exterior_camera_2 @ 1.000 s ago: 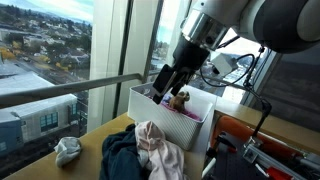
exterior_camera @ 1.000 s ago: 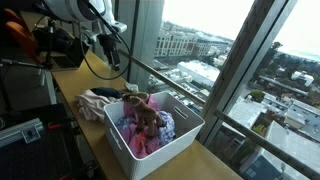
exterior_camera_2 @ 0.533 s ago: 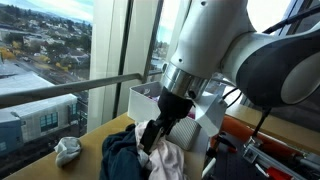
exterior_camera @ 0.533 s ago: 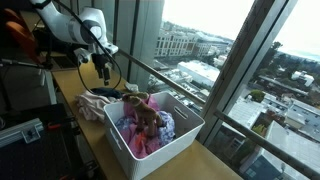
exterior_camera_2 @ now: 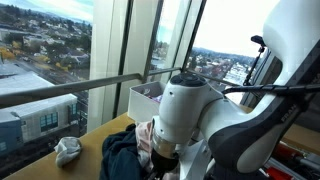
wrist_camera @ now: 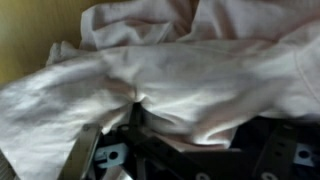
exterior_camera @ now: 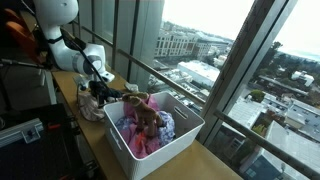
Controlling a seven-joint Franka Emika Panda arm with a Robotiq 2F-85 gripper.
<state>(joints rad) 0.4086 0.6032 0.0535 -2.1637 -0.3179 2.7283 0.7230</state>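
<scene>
Wrist view: gripper [wrist_camera: 140,128] w/ jaws apart, close over pale pink cloth [wrist_camera: 200,70]; clothes pile [exterior_camera_2: 125,152] sits left of white bin [exterior_camera: 186,137].

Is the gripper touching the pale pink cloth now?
Cannot tell. In the wrist view the pale pink cloth lies right at the open gripper, but neither contact nor a gap shows plainly; the exterior views settle nothing.

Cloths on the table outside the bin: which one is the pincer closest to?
The pale pink cloth, which fills the wrist view. The dark blue cloth lies beside it, and the grey cloth sits apart.
</scene>
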